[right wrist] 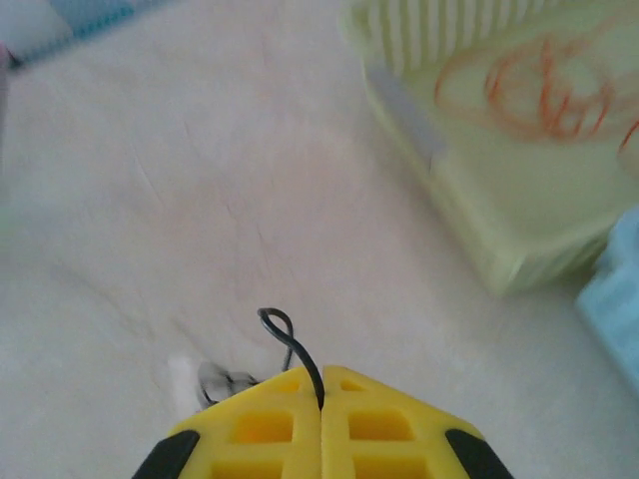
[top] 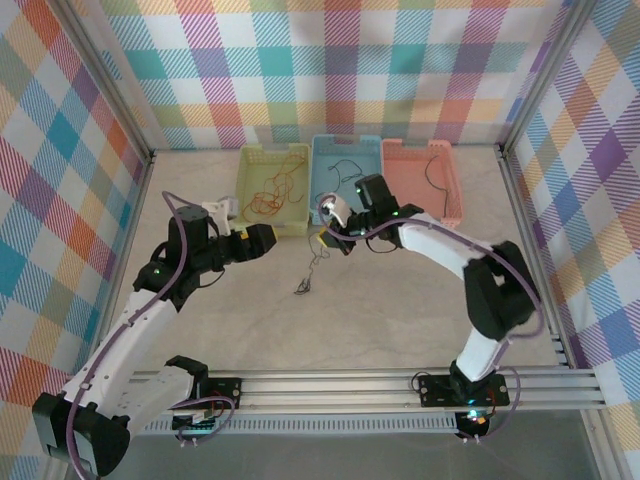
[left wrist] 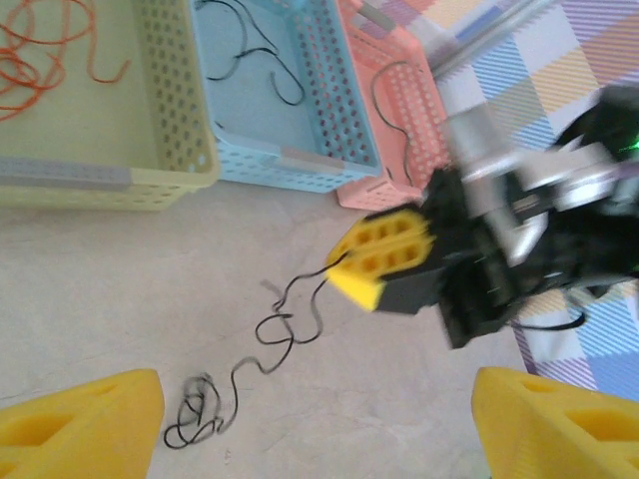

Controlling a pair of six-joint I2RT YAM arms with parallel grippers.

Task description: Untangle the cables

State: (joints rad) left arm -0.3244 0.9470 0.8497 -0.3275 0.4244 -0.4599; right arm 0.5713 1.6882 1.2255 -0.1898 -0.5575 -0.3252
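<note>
A thin black cable lies on the table, one end bunched in a small tangle. Its other end rises into my right gripper, which is shut on it; a small loop sticks out past the yellow fingertips. From above, the right gripper hovers behind and to the right of the tangle, just in front of the trays. My left gripper is open, a little to the left of it. Its yellow fingers stand wide either side of the table, with the tangle close to the left one and nothing held between them.
Three trays stand in a row at the back. The yellow-green tray holds orange cables. The blue tray holds a black cable, and the pink tray holds one thin cable. Checked walls enclose the table.
</note>
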